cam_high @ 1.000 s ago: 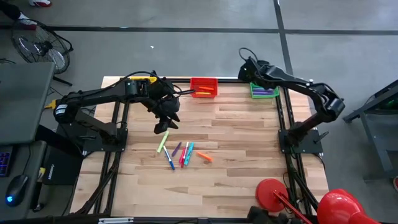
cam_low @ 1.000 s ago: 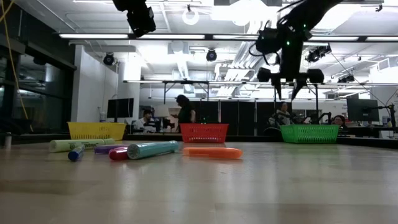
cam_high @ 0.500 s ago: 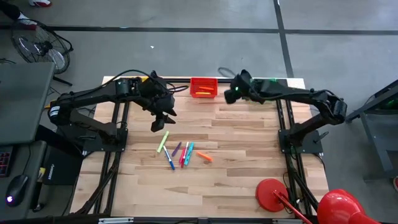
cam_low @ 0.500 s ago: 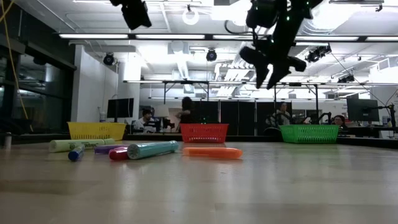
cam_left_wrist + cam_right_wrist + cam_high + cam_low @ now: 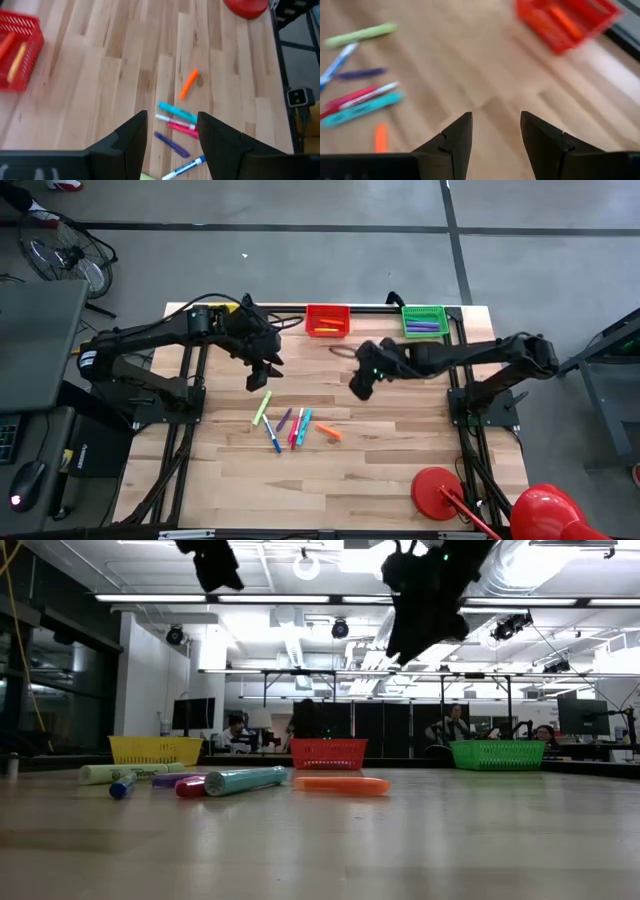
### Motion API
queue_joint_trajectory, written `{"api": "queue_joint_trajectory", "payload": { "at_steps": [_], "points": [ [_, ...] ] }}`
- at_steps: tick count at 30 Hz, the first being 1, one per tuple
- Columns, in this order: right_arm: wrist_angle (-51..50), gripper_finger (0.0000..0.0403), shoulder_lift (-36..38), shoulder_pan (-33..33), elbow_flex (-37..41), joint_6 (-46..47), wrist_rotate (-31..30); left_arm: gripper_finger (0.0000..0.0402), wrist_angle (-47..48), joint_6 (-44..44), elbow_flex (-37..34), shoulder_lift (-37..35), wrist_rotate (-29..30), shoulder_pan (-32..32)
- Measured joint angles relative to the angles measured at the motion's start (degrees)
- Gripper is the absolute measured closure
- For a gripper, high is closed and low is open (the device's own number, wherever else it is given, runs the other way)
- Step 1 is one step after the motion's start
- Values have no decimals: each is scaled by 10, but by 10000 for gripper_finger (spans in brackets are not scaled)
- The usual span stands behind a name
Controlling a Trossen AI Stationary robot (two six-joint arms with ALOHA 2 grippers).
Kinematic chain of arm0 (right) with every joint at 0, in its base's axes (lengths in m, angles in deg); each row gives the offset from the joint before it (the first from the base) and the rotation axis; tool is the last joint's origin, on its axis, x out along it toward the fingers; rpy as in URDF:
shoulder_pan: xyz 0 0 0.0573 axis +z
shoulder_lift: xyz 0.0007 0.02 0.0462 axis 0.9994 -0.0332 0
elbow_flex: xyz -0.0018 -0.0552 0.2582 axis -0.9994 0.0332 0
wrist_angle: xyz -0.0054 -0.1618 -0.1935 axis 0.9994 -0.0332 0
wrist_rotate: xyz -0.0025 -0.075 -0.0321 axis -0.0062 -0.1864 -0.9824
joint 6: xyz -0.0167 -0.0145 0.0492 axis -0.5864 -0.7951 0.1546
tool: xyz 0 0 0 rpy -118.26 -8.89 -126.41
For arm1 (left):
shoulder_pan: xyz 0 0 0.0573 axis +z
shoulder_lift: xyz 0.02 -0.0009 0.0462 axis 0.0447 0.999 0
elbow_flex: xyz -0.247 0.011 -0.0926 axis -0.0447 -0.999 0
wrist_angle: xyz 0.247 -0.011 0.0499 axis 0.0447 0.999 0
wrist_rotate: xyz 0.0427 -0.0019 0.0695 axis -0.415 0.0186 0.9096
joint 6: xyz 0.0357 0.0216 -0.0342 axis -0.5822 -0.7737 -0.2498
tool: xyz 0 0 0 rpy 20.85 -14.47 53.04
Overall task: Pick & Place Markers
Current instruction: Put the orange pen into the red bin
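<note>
1. The left claw [image 5: 257,377] hung above the counter [image 5: 400,440], its fingers spread and holding nothing.
2. The right claw [image 5: 359,385] hovered near mid-counter, fingers likewise apart and empty.
3. Loose markers [image 5: 291,425] lay clustered on the counter between and below both claws.
4. An orange marker [image 5: 330,432] lay just beside that cluster.
5. More markers sat in the red basket [image 5: 327,320] and the green basket [image 5: 423,321].

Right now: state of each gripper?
Left gripper: open, empty, above the markers.
Right gripper: open, empty, over bare table.
</note>
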Motion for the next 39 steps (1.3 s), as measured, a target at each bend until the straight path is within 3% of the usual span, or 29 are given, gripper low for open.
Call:
{"api": "queue_joint_trajectory", "payload": {
  "at_steps": [3,9,18,27,39],
  "points": [
    [11,247,0,34,0,-11,4,231,-21,8,-41,-22,0,0],
    [21,247,-10,88,0,-1,2,231,-165,106,-183,-119,4,0],
    [70,247,-109,153,-7,-33,58,231,-304,270,-364,-293,34,-6],
    [59,247,-194,166,-89,-50,108,231,-307,306,-405,-377,114,-89],
    [-135,247,-361,137,-312,-16,147,231,-302,309,-406,-408,139,-159]
  ]
}}
